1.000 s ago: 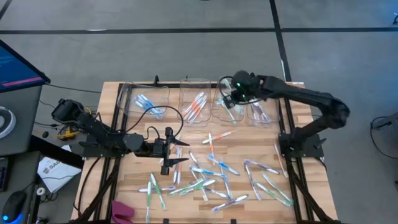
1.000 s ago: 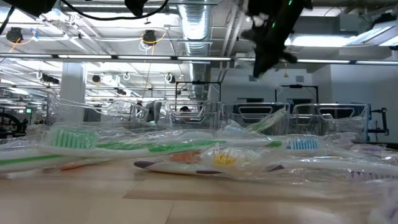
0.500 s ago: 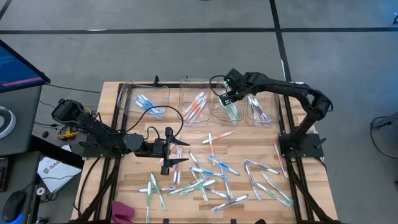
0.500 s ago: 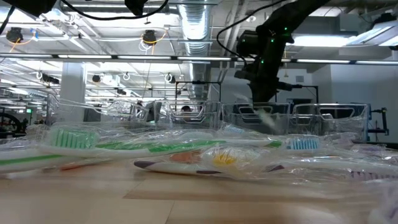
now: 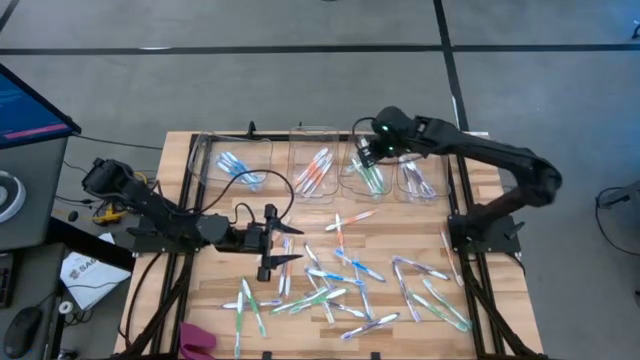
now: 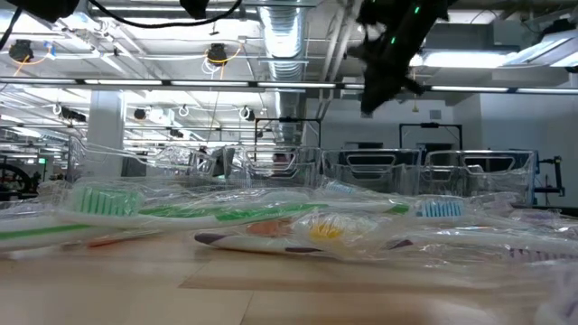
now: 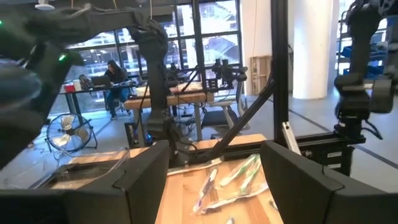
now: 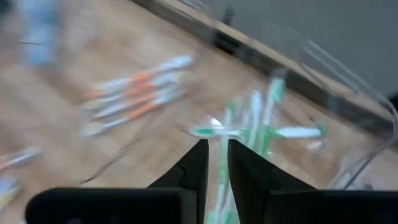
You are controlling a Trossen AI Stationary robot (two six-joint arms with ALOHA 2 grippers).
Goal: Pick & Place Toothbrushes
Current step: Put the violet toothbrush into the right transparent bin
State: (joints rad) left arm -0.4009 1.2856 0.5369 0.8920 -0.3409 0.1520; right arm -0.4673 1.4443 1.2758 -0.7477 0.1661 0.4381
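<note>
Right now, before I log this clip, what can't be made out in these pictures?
- The count of loose toothbrushes on the table: they overlap from above.
- The bins' contents in the low view: hidden behind wrapped toothbrushes.

Whitish toothbrushes [image 5: 345, 290] with blue, green, orange and purple accents lie across a light wooden plank table [image 5: 300, 330] framed in black. Clear bins [image 5: 320, 165] hold blue, orange and green-accented brushes apart, above a grey floor [image 5: 300, 80] crossed by dark lines.
</note>
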